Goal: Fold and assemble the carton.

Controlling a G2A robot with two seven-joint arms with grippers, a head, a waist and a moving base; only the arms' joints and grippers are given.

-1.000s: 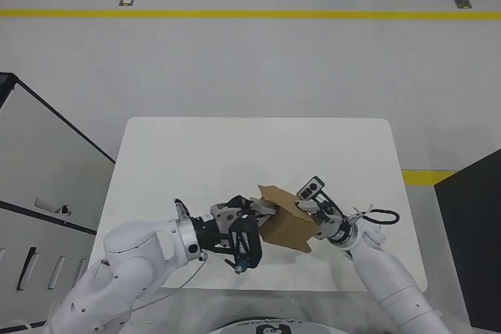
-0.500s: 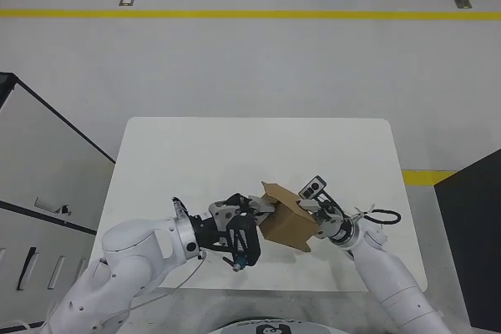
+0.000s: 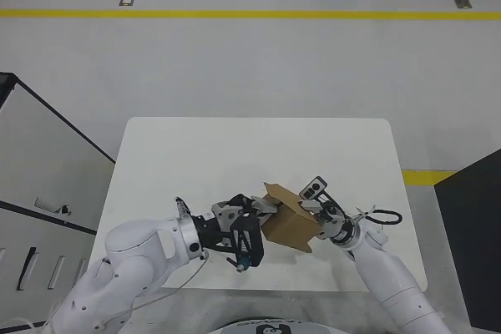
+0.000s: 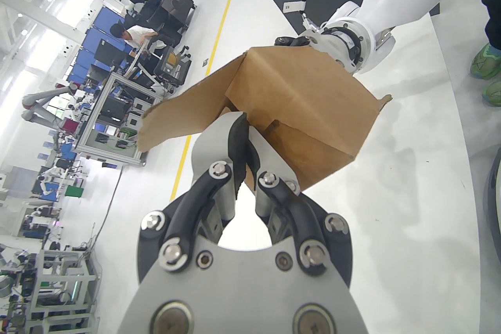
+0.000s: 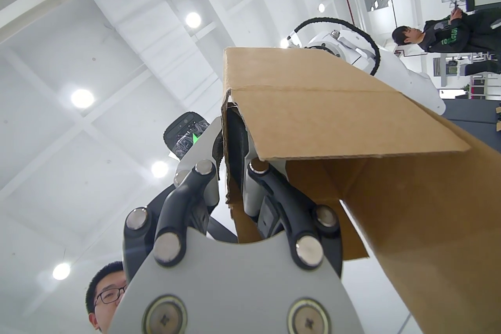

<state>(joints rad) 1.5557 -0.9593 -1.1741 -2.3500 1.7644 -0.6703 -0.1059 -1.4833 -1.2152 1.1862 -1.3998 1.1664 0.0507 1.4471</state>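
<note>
White counter (image 3: 234, 150) stands on a grey floor (image 3: 250, 67) with a yellow line (image 3: 250, 13) running at 12 o'clock. Toward the counter's 5 o'clock, the brown carton (image 3: 288, 224) is held tilted between both arms, with one flap standing open at its 11 o'clock corner. At the carton's 9 o'clock, the left gripper (image 3: 257, 215) is pinched narrow onto a carton edge. At its 3 o'clock, the right gripper (image 3: 315, 220) is clamped narrow on a flap wall.
</note>
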